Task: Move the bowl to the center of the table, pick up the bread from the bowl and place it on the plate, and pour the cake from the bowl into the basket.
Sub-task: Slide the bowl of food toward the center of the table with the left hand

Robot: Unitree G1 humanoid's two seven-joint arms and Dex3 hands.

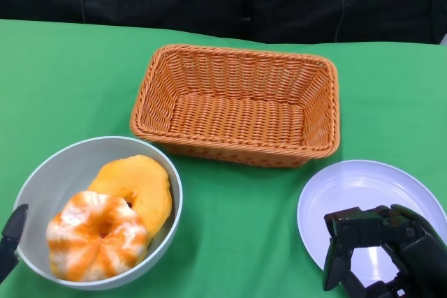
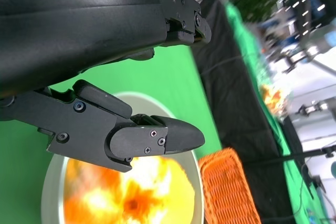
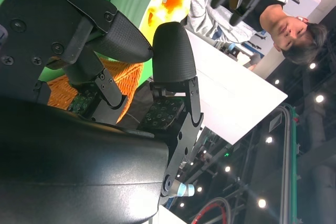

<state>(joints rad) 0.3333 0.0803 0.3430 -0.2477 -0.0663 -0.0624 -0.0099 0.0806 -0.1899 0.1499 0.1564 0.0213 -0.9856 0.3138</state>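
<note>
The left hand [image 1: 10,241] is seen at the lower left edge of the head view, just beside the outer wall of the grey bowl [image 1: 64,160]. In the left wrist view its fingers [image 2: 157,137] are spread above the bowl with nothing between them; the hand is unclosed and empty. Two items are contained in the bowl: a yellow-orange ring-shaped bread [image 1: 136,185] on the far side from the left hand, and an orange-and-white cake [image 1: 96,236] touching it, nearer the hand. The right hand [image 1: 380,252] is positioned over the near part of the white plate [image 1: 349,183]; its fingers are closed and nothing is held. The wicker basket [image 1: 237,106] is located beyond both hands, between them, on the green table [image 1: 237,242].
</note>
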